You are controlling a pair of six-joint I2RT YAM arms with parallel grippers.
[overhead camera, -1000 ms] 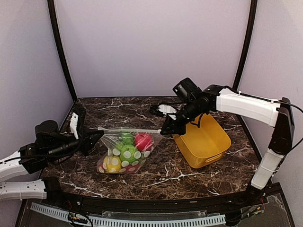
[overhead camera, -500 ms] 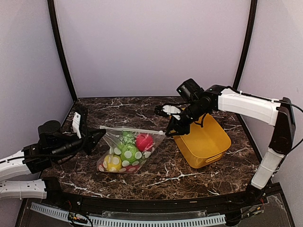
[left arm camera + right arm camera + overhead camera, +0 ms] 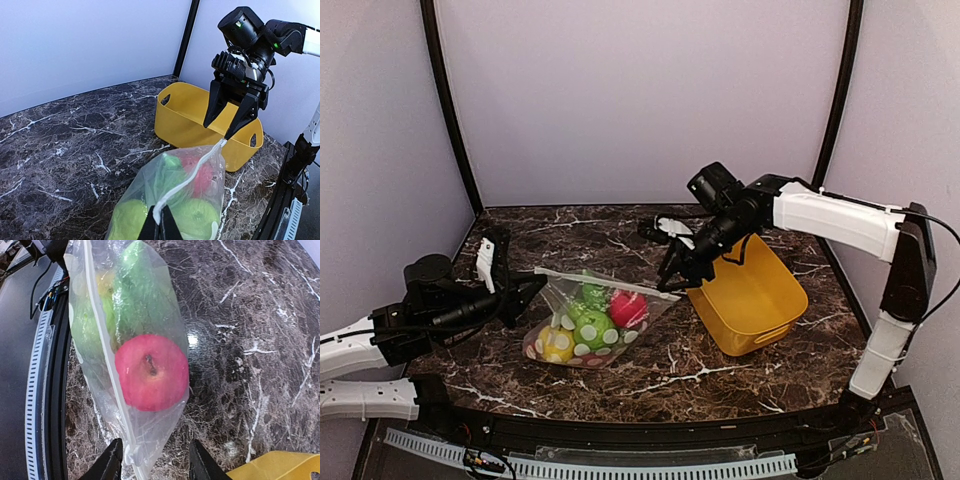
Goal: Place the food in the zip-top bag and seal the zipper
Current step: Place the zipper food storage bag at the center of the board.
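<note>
The zip-top bag (image 3: 582,322) sits at the table's middle left, holding the food: a red fruit (image 3: 151,372), green pieces (image 3: 137,295) and a yellow one (image 3: 557,345). Its pale zipper (image 3: 192,177) runs along the raised top edge, between the two grippers. My left gripper (image 3: 160,227) is shut on the zipper's left end. My right gripper (image 3: 155,464) stands open around the bag's right corner, and the zipper's end lies beside one finger (image 3: 112,462). In the top view the right gripper (image 3: 670,277) is between the bag and the basket.
A yellow plastic basket (image 3: 752,300) stands right of the bag, just behind and under the right gripper. Dark marble tabletop (image 3: 620,235) stretches behind the bag. Black frame posts and pale walls enclose the back and sides.
My right gripper has opened and let go of the bag's right zipper end. The bag has sagged a little. The left gripper still holds its end.
</note>
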